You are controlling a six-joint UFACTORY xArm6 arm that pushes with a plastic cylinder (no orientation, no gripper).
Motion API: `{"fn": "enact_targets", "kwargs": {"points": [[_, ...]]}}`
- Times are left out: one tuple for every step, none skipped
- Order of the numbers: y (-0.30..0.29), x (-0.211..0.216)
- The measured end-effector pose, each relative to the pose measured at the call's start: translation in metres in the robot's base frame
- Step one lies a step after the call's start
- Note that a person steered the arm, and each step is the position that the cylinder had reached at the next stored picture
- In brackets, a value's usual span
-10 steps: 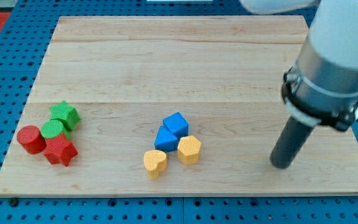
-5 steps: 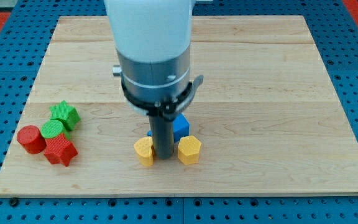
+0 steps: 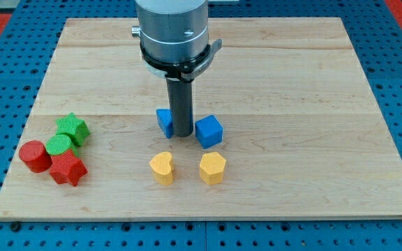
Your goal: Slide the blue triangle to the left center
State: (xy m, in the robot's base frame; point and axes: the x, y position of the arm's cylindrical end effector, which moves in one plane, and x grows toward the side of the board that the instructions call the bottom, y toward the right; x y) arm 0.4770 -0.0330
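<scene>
The blue triangle (image 3: 164, 121) lies near the board's middle, partly hidden behind my rod. My tip (image 3: 182, 133) rests on the board right beside it, on its right, between it and the blue cube (image 3: 209, 131). The triangle appears to touch the rod. The lower left of the board holds the red and green blocks.
A yellow heart (image 3: 162, 167) and a yellow hexagon (image 3: 213, 167) lie just below the blue blocks. At the view's left sit a green star (image 3: 72, 127), a green cylinder (image 3: 59, 146), a red cylinder (image 3: 34, 156) and a red star (image 3: 68, 169). The wooden board (image 3: 292, 84) has blue pegboard around it.
My tip came in from the right, pushed between the yellow blocks and then up between the blue ones. The blue triangle and cube moved up and apart; the yellow heart shifted left.
</scene>
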Motion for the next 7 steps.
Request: {"fn": "enact_targets", "kwargs": {"points": [[0.0,-0.0065],[-0.0002,-0.0074],[-0.001,-0.0074],[-0.002,-0.0074],[-0.0036,-0.0074],[-0.0042,-0.0079],[-0.0042,-0.0108]]}}
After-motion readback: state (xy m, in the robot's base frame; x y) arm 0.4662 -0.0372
